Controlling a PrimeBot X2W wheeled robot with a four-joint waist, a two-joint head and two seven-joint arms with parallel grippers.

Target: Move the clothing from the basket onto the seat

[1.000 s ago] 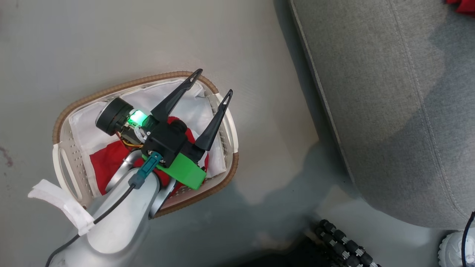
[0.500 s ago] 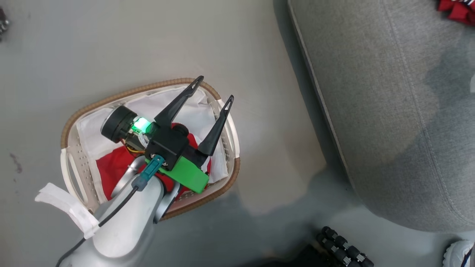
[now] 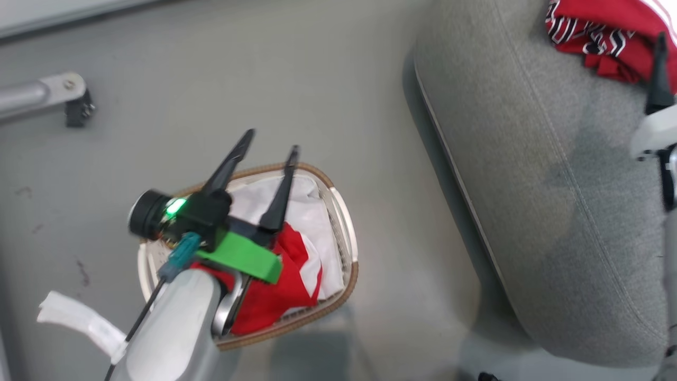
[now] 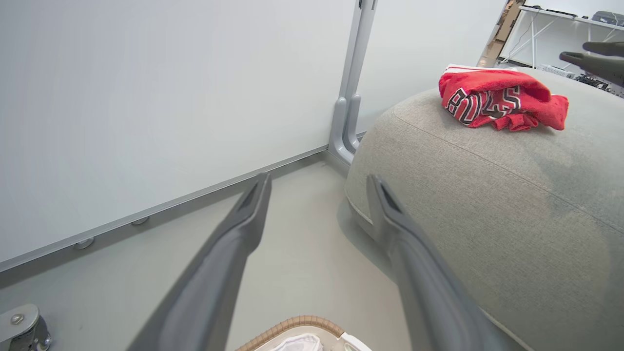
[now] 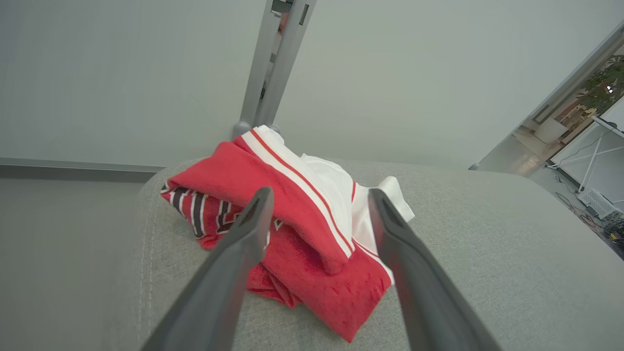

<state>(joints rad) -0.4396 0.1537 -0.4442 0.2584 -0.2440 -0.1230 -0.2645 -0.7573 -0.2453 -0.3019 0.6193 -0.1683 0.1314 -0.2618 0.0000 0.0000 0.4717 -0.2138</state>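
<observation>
- The seat (image 3: 555, 211) is a broad grey woven cushion with a rounded corner and stitched seams. It stands on the floor (image 3: 275, 69) to the right of the basket, apart from it.
- The basket (image 3: 346, 238) is a small white slatted oval with a brown woven rim and a white liner (image 3: 312, 206), and it sits on the floor.
- The jersey (image 3: 597, 32), red with thin white stripes and black-and-white lettering, lies crumpled on top of the seat.
- The plainer red garment (image 3: 285, 296), with a white patch, lies bunched in the basket on the liner.
- White wall panels and a grey metal post (image 4: 348, 97) rise behind the seat.
- The left arm's pale forearm (image 3: 174, 328) reaches over the basket's near side and hides part of the red garment in the head view.
- The left end effector (image 3: 271, 142) hangs above the basket, released, with nothing between its spread fingers.
- The right end effector (image 5: 320, 192) is over the seat, its fingers spread wide towards the jersey and gripping nothing.
- A metal leg with a dark caster (image 3: 76, 100) stands on the floor, well apart from the basket.
</observation>
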